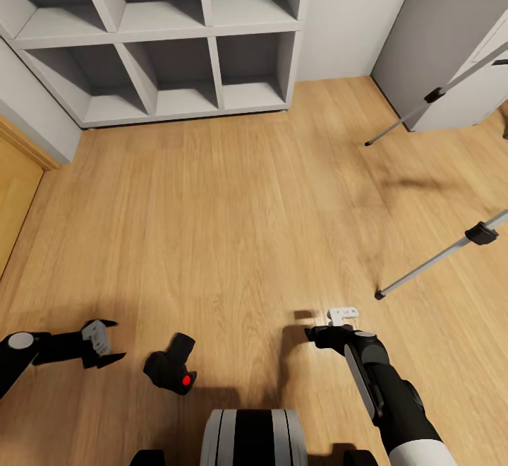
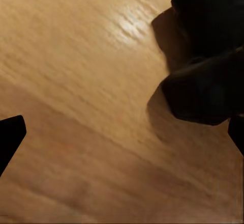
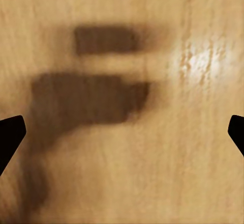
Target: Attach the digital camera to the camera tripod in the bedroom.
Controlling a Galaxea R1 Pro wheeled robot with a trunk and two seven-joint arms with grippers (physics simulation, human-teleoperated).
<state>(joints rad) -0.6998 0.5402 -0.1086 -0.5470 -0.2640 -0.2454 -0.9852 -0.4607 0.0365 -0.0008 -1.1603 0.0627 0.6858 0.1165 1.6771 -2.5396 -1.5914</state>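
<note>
Plank floor (image 1: 233,226) of light wood across most of the head view. Grey cubby shelves (image 1: 162,35) along the upper left, against a light grey wall. Edge of a wooden door (image 1: 14,190) at the far left. Two silver legs of the camera tripod (image 1: 451,251) slanting in from the right edge, one foot at centre right, the other higher up by a grey panel; head of the tripod cut off by the frame. Right gripper (image 1: 337,319) at lower centre-right, hanging above the bare floor, fingers spread with nothing between them, shadow beneath in the right wrist view. Left gripper (image 1: 106,342) at lower left, released, fingers apart and empty. Digital camera (image 1: 171,371) lying on the floor at lower centre, just beside the left gripper, red button showing; probably the same dark, blurred shape (image 2: 208,56) at the upper right of the left wrist view.
</note>
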